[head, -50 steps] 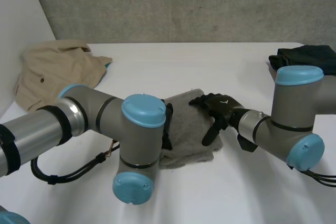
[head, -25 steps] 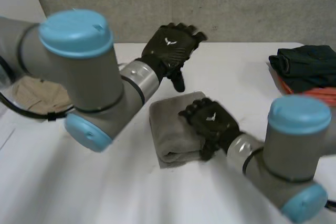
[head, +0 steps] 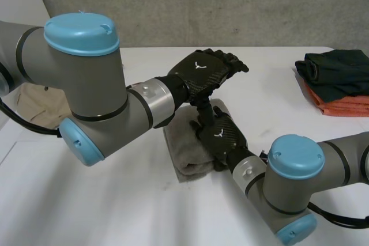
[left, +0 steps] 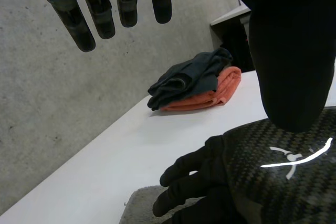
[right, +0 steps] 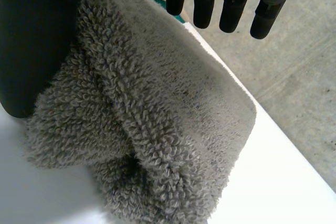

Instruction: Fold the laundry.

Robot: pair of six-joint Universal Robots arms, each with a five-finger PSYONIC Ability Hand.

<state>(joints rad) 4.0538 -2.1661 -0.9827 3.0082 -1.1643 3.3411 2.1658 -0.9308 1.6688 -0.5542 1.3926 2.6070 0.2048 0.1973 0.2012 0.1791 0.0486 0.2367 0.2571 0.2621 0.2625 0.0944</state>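
right hand (head: 222, 136): my fingers straight, palm flat on the folded grey towel (head: 184, 154).
left hand (head: 202, 73): my fingers straight and apart, hovering just above the right hand.

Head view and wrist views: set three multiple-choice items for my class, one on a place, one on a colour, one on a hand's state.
1. Where does the dark garment lie? A in a basket; B on the orange garment; C on a chair.
2. What colour is the towel under the right hand? A grey; B blue; C red.
3. How is the left hand? A shut on a sock; B shut, empty; C open, above the towel.
Answers: B, dark folds sit atop orange ones; A, its pile looks grey; C, its fingers are straight, holding nothing.
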